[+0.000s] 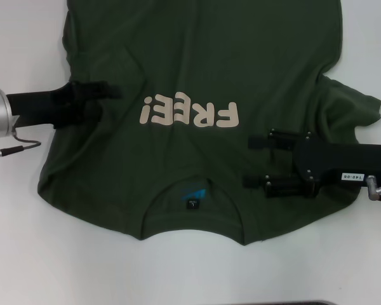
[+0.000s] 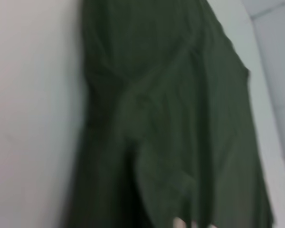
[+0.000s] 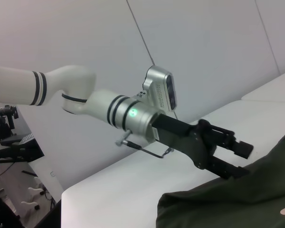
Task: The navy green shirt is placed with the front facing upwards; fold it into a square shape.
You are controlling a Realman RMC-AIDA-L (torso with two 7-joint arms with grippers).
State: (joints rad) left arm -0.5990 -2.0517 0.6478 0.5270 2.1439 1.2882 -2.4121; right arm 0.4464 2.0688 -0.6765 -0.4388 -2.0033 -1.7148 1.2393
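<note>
Shirt point(image 1: 197, 76) spread face-up on tabletop point(image 1: 25, 254); soft, limp, light; best pinched at sleeve edges; left pincer point(image 1: 105, 92) spread beside lettering; right pincer point(image 1: 257, 162) spread opposite, over fabric.

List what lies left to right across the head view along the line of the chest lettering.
Left gripper over the shirt's edge → cream "FREE!" lettering on the navy green shirt → right gripper, fingers apart.
</note>
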